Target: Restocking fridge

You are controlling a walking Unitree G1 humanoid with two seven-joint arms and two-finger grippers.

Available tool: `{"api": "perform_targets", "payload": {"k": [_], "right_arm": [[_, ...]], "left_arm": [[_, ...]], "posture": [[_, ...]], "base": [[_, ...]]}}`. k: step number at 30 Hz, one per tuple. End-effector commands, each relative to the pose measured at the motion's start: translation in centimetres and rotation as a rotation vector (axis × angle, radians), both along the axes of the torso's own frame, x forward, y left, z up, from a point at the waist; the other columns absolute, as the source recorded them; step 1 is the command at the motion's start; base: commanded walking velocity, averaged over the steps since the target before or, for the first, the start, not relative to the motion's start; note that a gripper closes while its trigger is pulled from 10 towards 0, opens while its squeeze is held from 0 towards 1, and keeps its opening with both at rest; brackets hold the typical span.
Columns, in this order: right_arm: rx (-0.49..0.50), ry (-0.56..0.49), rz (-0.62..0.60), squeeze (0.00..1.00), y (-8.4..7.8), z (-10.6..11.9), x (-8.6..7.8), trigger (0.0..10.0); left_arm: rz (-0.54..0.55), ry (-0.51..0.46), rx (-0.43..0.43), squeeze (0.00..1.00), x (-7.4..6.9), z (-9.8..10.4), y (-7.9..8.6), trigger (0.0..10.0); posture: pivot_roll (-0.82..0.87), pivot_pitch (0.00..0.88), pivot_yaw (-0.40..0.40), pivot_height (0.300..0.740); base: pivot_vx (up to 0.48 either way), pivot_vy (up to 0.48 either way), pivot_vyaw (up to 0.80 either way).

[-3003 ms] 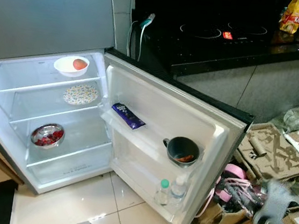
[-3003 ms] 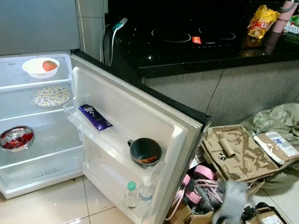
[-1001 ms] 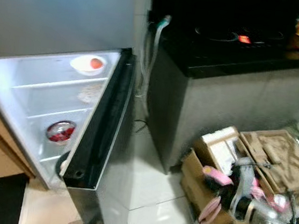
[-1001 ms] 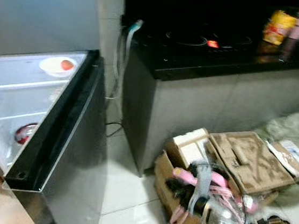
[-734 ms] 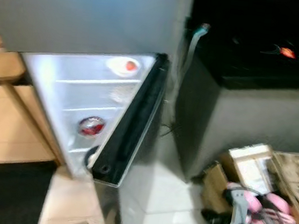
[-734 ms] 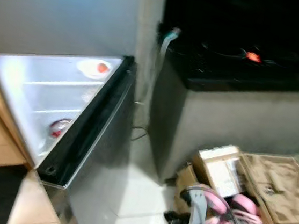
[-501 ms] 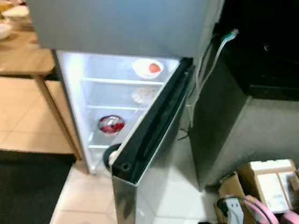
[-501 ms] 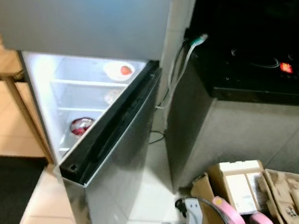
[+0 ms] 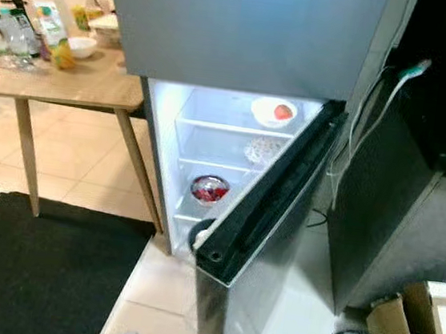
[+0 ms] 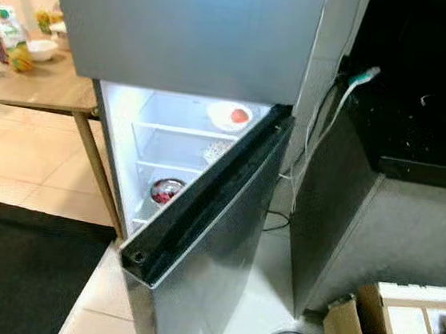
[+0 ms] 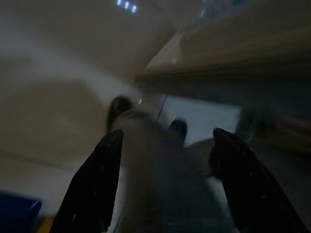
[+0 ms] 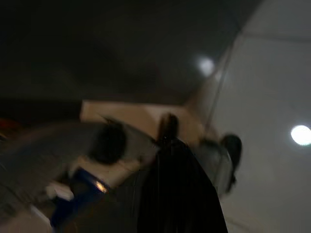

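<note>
Lit fridge shelves (image 9: 211, 125) with white bowl (image 9: 273, 111) and steel bowl (image 9: 210, 189).

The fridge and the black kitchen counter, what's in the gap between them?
In the eye views, a white cable with a green-tipped plug hangs down in the gap between the fridge and the black counter, with pale floor tiles below.
</note>
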State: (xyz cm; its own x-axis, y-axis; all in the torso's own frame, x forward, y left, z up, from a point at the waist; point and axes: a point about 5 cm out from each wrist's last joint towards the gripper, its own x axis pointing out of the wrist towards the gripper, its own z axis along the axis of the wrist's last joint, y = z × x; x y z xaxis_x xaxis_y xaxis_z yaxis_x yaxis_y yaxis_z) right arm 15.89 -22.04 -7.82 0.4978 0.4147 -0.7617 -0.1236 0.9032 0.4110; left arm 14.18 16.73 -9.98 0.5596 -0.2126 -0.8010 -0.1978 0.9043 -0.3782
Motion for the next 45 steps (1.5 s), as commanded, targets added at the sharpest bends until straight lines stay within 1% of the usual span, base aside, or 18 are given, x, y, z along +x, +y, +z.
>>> {"api": "perform_targets", "payload": {"k": [1, 12, 19, 24, 25, 26, 28, 33, 36, 37, 38, 39, 40, 41, 42, 43, 44, 45], "right_arm": [[0.007, -0.011, -0.001, 0.0, 0.4, 0.1, 0.4, 10.0], [-0.031, -0.008, -0.022, 0.0, 0.4, -0.1, 0.4, 10.0], [-0.005, -0.048, 0.022, 0.0, 0.7, 0.4, 1.4, 10.0], [0.072, -0.182, 0.144, 0.0, 1.7, 2.4, 4.6, 10.0], [0.072, -0.182, 0.144, 0.0, 1.7, 2.4, 4.6, 10.0], [0.104, -0.23, 0.221, 0.0, 2.5, 3.4, 6.0, 10.0], [0.114, -0.244, 0.251, 0.0, 2.8, 3.7, 6.5, 10.0], [0.21, -0.382, 0.472, 0.0, 6.4, 6.6, 9.9, 10.0], [0.233, -0.573, 0.541, 0.0, 10.0, 10.2, 13.6, 10.0], [0.232, -0.649, 0.548, 0.0, 11.2, 11.7, 14.8, 10.0], [0.232, -0.649, 0.548, 0.0, 11.2, 11.7, 14.8, 10.0], [0.231, -0.692, 0.55, 0.0, 11.8, 12.6, 15.5, 10.0], [0.221, -0.819, 0.51, 0.0, 13.1, 15.4, 17.5, 10.0], [0.221, -0.819, 0.51, 0.0, 13.1, 15.4, 17.5, 10.0], [0.217, -0.89, 0.478, 0.0, 13.8, 17.2, 18.6, 10.0], [0.191, -0.988, 0.399, 0.0, 14.3, 19.7, 20.1, 10.0], [0.191, -0.988, 0.399, 0.0, 14.3, 19.7, 20.1, 10.0], [0.032, -1.129, 0.231, 0.0, 14.0, 23.8, 22.4, 10.0]], "left_arm": [[-0.01, 0.04, -0.002, 0.0, -1.0, -0.4, -0.2, 10.0], [-0.01, 0.039, -0.005, 0.0, -1.0, -0.4, -0.1, 10.0], [-0.01, 0.042, -0.007, 0.0, -1.1, -0.4, -0.2, 10.0], [-0.012, 0.04, -0.01, 0.0, -1.1, -0.4, -0.3, 10.0], [-0.012, 0.04, -0.01, 0.0, -1.1, -0.4, -0.3, 10.0], [-0.012, 0.04, -0.01, 0.0, -1.1, -0.4, -0.2, 10.0], [-0.013, 0.04, -0.01, 0.0, -1.1, -0.4, -0.2, 10.0], [-0.012, 0.044, -0.012, 0.0, -1.3, -0.5, -0.3, 10.0], [-0.012, 0.05, -0.015, 0.0, -1.6, -0.6, -0.4, 10.0], [-0.011, 0.052, -0.017, 0.0, -1.7, -0.6, -0.5, 10.0], [-0.011, 0.052, -0.017, 0.0, -1.7, -0.6, -0.5, 10.0], [-0.011, 0.053, -0.018, 0.0, -1.7, -0.6, -0.5, 10.0], [-0.006, 0.053, -0.021, 0.0, -1.8, -0.6, -0.5, 10.0], [-0.006, 0.053, -0.021, 0.0, -1.8, -0.6, -0.5, 10.0], [-0.003, 0.053, -0.023, 0.0, -1.8, -0.6, -0.5, 10.0], [0.0, 0.053, -0.025, 0.0, -1.8, -0.6, -0.6, 10.0], [0.0, 0.053, -0.025, 0.0, -1.8, -0.6, -0.6, 10.0], [0.004, 0.053, -0.028, 0.0, -1.8, -0.7, -0.6, 10.0]], "posture": [[-0.13, 0.0, 0.012, 0.74], [-0.13, 0.0, 0.015, 0.74], [-0.13, 0.0, 0.015, 0.74], [-0.13, 0.0, 0.016, 0.74], [-0.13, 0.0, 0.016, 0.74], [-0.13, 0.0, 0.015, 0.74], [-0.13, 0.0, 0.015, 0.74], [-0.13, 0.0, 0.011, 0.74], [-0.12, 0.0, 0.007, 0.74], [-0.12, 0.0, 0.003, 0.74], [-0.12, 0.0, 0.003, 0.74], [-0.12, 0.0, 0.003, 0.74], [-0.11, 0.0, -0.001, 0.74], [-0.11, 0.0, -0.001, 0.74], [-0.11, 0.0, -0.001, 0.74], [-0.11, 0.0, -0.004, 0.74], [-0.11, 0.0, -0.004, 0.74], [-0.11, 0.0, -0.005, 0.74]], "base": [[0.0, 0.0, 0.74], [0.0, 0.0, 0.74], [0.0, 0.0, 0.7], [0.0, 0.0, 0.5], [0.0, 0.0, 0.0], [0.0, 0.0, 0.0], [0.0, 0.0, 0.0], [0.0, 0.0, 0.0], [0.0, 0.0, 0.0], [0.0, 0.0, 0.0], [0.0, 0.0, 0.0], [0.0, 0.0, 0.0], [0.0, 0.0, 0.0], [0.0, 0.0, 0.0], [0.0, 0.0, 0.0], [0.0, 0.0, 0.0], [0.0, 0.0, 0.0], [0.0, 0.0, 0.0]]}}
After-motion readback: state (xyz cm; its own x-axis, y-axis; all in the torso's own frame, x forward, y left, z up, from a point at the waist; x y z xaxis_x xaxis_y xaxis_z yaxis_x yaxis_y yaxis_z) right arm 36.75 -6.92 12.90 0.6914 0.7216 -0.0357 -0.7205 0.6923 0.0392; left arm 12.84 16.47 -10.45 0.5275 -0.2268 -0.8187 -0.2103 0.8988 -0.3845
